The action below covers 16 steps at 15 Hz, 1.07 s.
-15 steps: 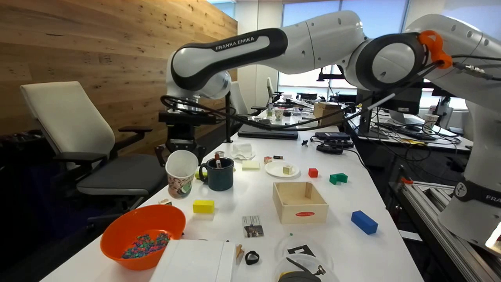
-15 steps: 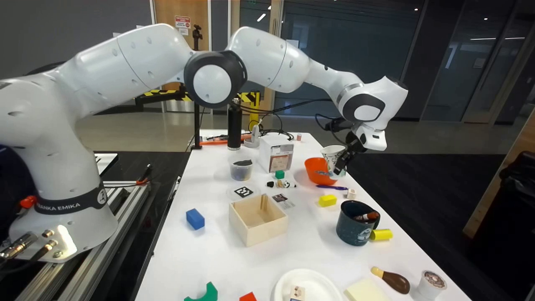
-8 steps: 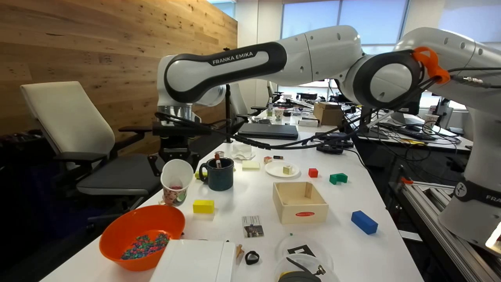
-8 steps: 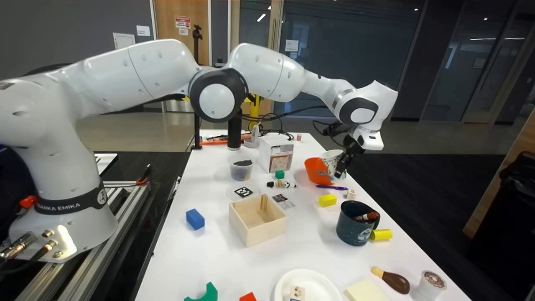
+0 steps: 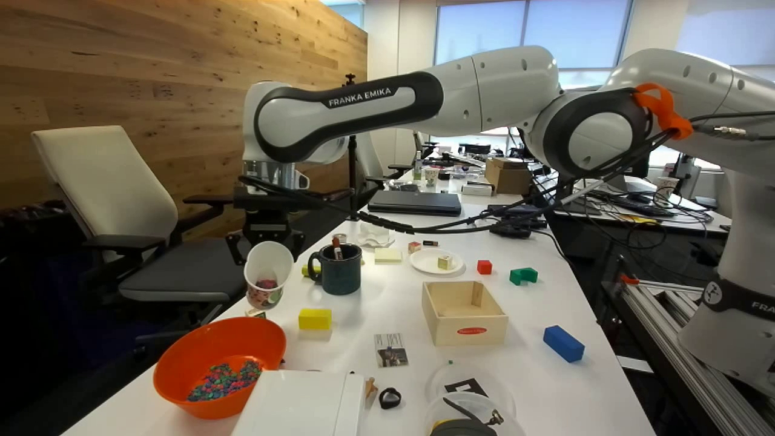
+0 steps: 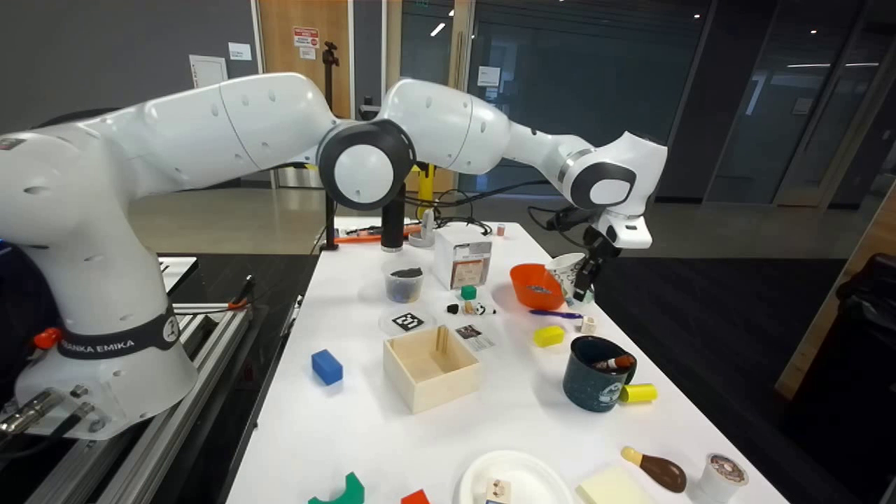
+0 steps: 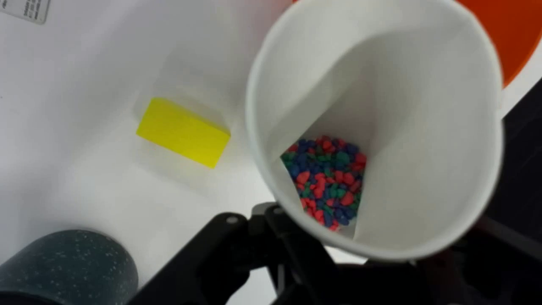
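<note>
"What could go wrong?"

"Near the orange bowl [image 5: 212, 339], my pincer [image 6: 585, 280] holds a paper cup [image 7: 427, 148], apparently aloft, its mouth leaning bowlward; I judge that more tilt short of the bowl could spill the coloured bits [image 7: 328, 182] inside; a tighter squeeze might crumple the sides, which look creased; a looser one might drop it."

"And around you?"

"A plank wall [image 5: 181, 60]; a long white bench [image 6: 364, 448]; an office chair [image 5: 187, 266] beside it; the bench bears a wooden box [image 6: 448, 388], a dark mug [image 6: 595, 378], a yellow block [image 7: 184, 132] near the cup; then a red cube [image 5: 484, 267]."
</note>
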Each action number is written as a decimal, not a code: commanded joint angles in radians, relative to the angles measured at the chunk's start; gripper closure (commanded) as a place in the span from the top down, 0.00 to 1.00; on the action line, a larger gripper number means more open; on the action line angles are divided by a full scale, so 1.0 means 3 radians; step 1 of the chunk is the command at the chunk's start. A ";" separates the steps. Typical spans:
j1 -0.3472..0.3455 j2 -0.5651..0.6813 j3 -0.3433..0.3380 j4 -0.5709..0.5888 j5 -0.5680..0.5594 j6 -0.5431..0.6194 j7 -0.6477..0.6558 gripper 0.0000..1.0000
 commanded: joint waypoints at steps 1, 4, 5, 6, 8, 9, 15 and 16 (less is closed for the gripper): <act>0.0024 0.0110 -0.0134 0.0221 -0.0080 0.0190 0.0183 0.20; 0.0033 0.0109 -0.0233 0.0214 -0.0077 0.0304 0.0254 0.20; 0.0040 0.0110 -0.0263 0.0210 -0.0080 0.0333 0.0278 0.20; 0.0048 0.0112 -0.0292 0.0206 -0.0081 0.0354 0.0296 0.20; 0.0072 0.0119 -0.0355 0.0203 -0.0092 0.0410 0.0329 0.20; 0.0089 0.0125 -0.0395 0.0201 -0.0102 0.0434 0.0342 0.20; 0.0188 0.0158 -0.0594 0.0185 -0.0093 0.0578 0.0330 0.20; 0.0200 0.0162 -0.0620 0.0182 -0.0088 0.0590 0.0330 0.20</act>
